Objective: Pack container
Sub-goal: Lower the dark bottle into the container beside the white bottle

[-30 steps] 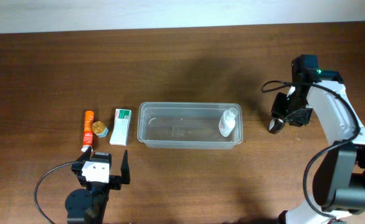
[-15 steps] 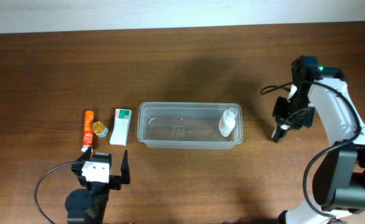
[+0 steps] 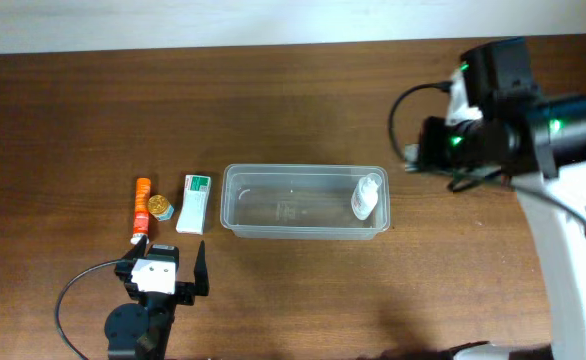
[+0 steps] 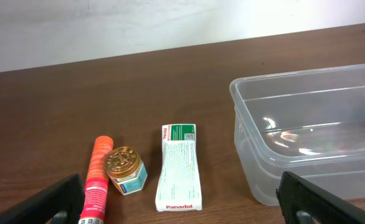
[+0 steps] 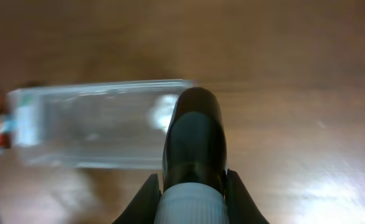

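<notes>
The clear plastic container (image 3: 303,169) lies mid-table and holds a small clear bottle (image 3: 366,196) at its right end. My right gripper (image 5: 194,200) is shut on a dark bottle with a white cap (image 5: 194,140), held high above the table to the right of the container (image 5: 89,124). In the overhead view the right arm (image 3: 493,120) is raised close to the camera, and its jaws are hard to make out. My left gripper (image 3: 168,264) is open and empty, low at the front left, facing the jar and the Panadol box.
An orange tube (image 3: 141,208), a small gold-lidded jar (image 3: 160,206) and a white Panadol box (image 3: 193,203) lie side by side left of the container. They also show in the left wrist view: tube (image 4: 97,177), jar (image 4: 126,169), box (image 4: 179,165).
My right arm has lifted from the table right of the container and swung up and left, now much nearer the overhead camera. The left arm has not moved.
</notes>
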Robot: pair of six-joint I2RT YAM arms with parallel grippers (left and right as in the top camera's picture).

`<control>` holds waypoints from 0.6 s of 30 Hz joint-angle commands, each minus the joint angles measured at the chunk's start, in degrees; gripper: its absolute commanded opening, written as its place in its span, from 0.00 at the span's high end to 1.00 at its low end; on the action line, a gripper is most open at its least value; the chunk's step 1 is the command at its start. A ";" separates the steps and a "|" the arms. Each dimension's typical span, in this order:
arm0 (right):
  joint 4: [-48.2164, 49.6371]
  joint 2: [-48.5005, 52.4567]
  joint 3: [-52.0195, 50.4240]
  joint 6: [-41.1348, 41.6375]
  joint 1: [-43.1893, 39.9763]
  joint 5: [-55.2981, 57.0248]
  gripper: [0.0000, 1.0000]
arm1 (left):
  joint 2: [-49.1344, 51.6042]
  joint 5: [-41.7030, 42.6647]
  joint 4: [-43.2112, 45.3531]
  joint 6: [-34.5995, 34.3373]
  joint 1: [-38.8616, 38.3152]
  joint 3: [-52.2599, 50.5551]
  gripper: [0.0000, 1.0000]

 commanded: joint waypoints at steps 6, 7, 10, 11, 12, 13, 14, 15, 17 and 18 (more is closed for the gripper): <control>4.90 6.60 -3.15 7.98 12.81 -0.55 0.86 | -0.52 1.03 0.11 0.92 -0.37 -0.26 0.01; 5.90 7.82 -3.87 7.98 13.64 -0.55 0.85 | -0.52 1.03 0.11 0.92 -0.37 -0.26 0.00; 9.05 11.63 -6.03 7.98 14.62 -0.52 0.86 | -0.52 1.03 0.09 0.92 -0.37 -0.26 0.01; 9.77 12.94 -6.54 7.98 14.60 -0.52 0.86 | -0.52 1.03 0.11 0.92 -0.37 -0.26 0.01; 10.23 14.34 -6.84 7.98 14.38 -0.48 0.85 | -0.52 1.03 0.11 0.92 -0.37 -0.26 0.01; 10.40 15.76 -7.04 8.00 14.08 -0.15 0.85 | -0.52 1.03 0.11 0.92 -0.37 -0.26 0.01; 10.45 17.20 -7.15 8.33 13.81 0.37 0.85 | -0.52 1.01 0.11 0.92 -0.37 -0.26 0.01; 10.49 18.88 -7.15 8.61 13.53 0.92 0.85 | -0.52 1.03 0.11 0.92 -0.37 -0.26 0.01; 11.28 21.49 -7.15 8.57 12.87 0.94 0.85 | -0.52 1.01 0.11 0.92 -0.37 -0.26 0.01; 11.72 22.53 -7.15 8.48 12.50 1.01 0.85 | -0.52 1.03 0.11 0.92 -0.37 -0.26 0.01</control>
